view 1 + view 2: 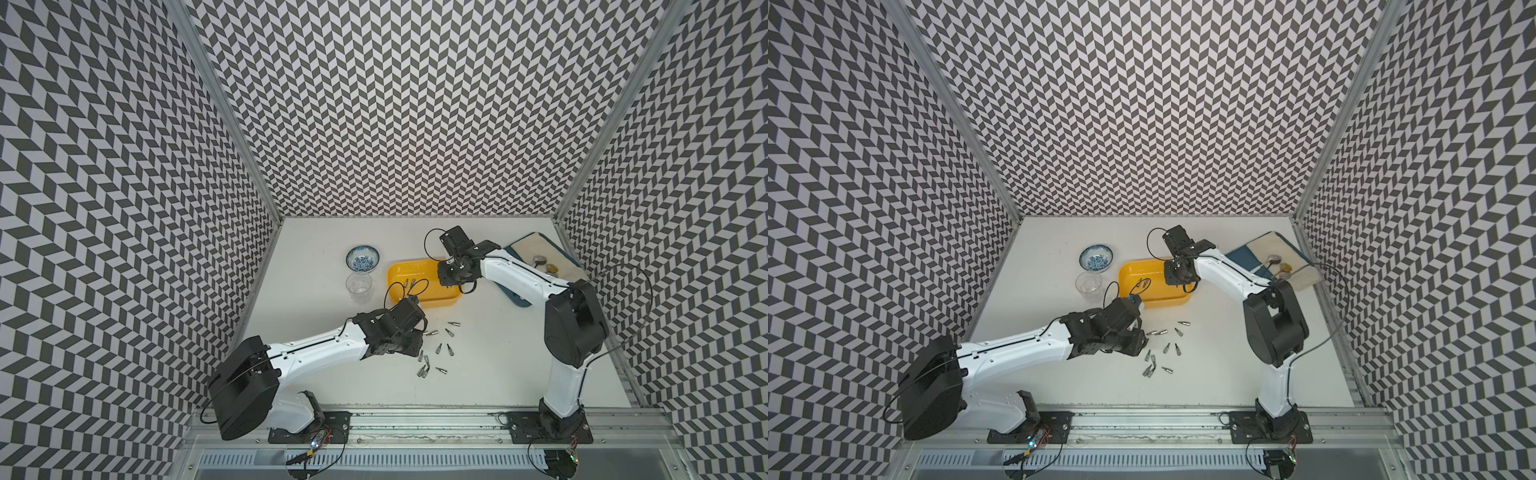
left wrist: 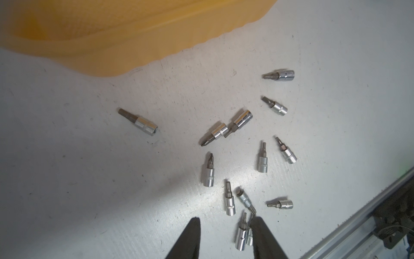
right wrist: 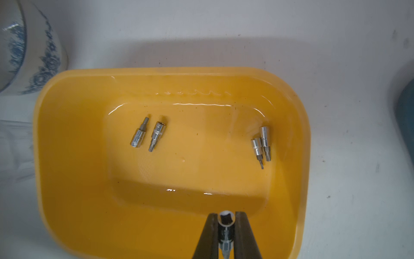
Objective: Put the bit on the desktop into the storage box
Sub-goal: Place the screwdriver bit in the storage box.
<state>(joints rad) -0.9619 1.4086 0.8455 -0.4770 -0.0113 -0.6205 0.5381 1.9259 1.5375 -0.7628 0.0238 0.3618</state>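
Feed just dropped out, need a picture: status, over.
Right gripper shut on a bit over the box. Left gripper open above loose bits on the table. Four bits in the box. Nothing in the way.

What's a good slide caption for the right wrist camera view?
Right gripper shut on a bit above the yellow storage box, where four bits lie.
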